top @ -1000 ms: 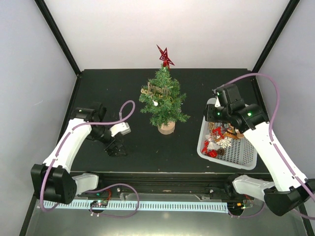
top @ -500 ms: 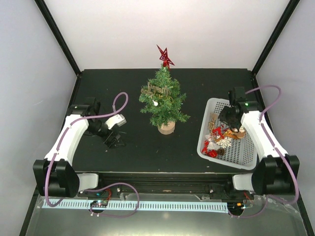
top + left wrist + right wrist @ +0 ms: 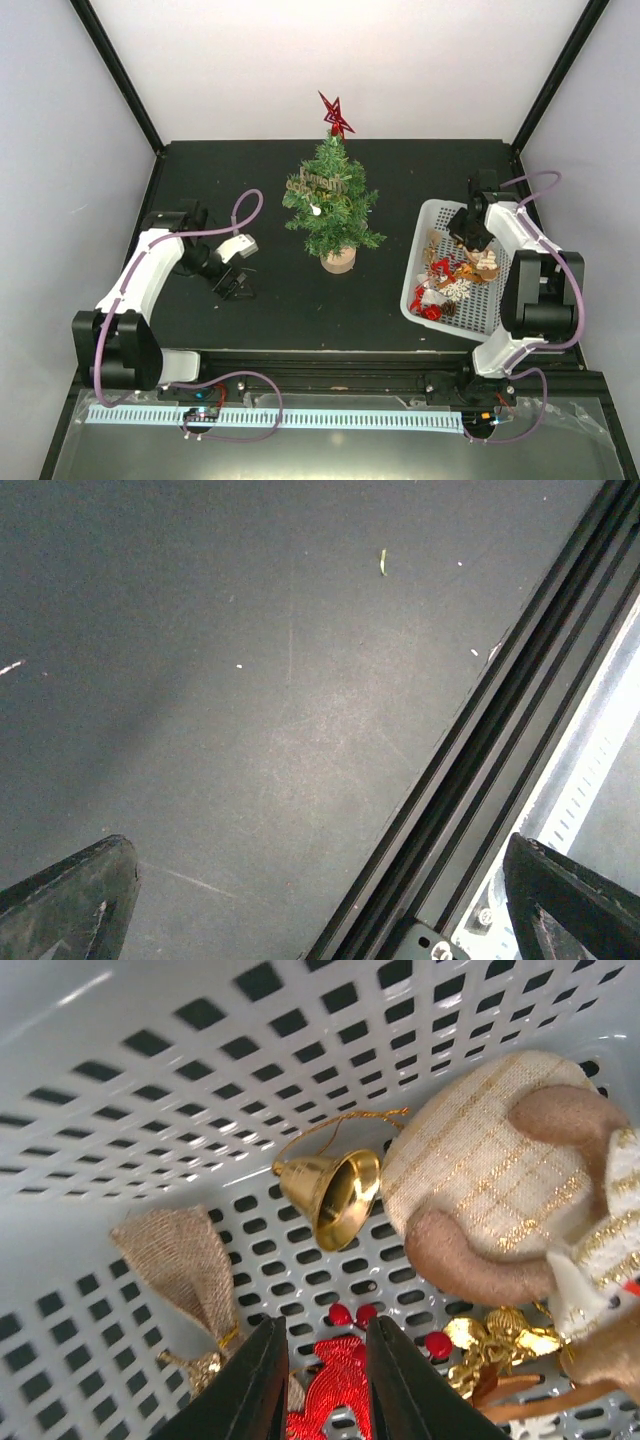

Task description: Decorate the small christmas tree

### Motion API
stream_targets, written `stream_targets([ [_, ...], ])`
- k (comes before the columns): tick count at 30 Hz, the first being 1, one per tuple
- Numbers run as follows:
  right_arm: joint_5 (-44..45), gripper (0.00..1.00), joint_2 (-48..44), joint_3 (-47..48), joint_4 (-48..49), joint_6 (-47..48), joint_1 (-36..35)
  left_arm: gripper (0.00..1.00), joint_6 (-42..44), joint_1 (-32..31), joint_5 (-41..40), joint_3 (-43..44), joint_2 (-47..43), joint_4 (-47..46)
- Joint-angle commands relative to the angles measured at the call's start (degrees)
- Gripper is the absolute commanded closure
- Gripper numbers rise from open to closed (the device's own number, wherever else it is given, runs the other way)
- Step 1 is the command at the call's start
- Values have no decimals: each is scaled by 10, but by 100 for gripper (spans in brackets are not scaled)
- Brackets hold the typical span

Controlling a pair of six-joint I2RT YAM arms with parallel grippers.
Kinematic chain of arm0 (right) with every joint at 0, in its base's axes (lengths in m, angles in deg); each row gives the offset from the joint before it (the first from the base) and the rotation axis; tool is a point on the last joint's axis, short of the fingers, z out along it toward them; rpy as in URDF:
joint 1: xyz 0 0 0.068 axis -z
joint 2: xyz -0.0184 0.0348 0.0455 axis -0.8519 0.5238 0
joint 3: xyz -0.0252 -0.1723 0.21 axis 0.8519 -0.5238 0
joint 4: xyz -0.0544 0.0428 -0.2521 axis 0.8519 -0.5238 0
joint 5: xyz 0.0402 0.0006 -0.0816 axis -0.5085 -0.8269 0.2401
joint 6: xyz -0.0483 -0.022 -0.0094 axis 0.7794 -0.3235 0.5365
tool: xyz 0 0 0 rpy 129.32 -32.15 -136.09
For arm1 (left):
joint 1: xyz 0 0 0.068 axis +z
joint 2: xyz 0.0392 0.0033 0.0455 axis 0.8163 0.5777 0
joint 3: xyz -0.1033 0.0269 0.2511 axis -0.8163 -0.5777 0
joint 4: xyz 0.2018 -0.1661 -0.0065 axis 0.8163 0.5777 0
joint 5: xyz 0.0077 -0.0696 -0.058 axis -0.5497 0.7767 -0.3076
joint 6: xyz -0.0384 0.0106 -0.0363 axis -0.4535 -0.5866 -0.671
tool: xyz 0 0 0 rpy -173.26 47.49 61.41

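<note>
While the small christmas tree (image 3: 330,205) stood unmoved near the middle of the black table (image 3: 400,170), red star (image 3: 335,113) on top and wood base (image 3: 338,260) down, the right arm had changed most. A second before, its elbow was stretched out over the white basket (image 3: 425,215); now it was folded back and the right gripper (image 3: 465,238) had dropped into the far part of the basket, right of the tree and apart from it. In the wrist view the right gripper (image 3: 325,1380) showed a narrow gap, narrower than before, with a red ornament (image 3: 330,1390) lying below it, not between the fingers. A gold bell (image 3: 330,1192), a burlap piece (image 3: 180,1260) and a beige fabric ornament (image 3: 480,1190) lay just beyond on the basket floor. The left gripper (image 3: 237,287) had shifted slightly back, low over bare table left of the tree, jaws spread wide, nothing in them.
</note>
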Motion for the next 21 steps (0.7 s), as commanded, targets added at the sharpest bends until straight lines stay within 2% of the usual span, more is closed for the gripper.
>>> stream_targets([
  [1, -16, 75, 26, 21, 30, 5, 9, 1, -5, 4, -9, -6, 9, -10],
  [7, -65, 75, 34, -3, 49, 17, 6, 1, -5, 3, -12, -14, 16, -16],
  [15, -34, 75, -5, -47, 24, 42, 3, 1, 0, 7, -10, -20, 23, -18],
  [21, -18, 70, -13, -60, 10, 43, 3, 1, 5, 14, -8, -24, 24, -18],
])
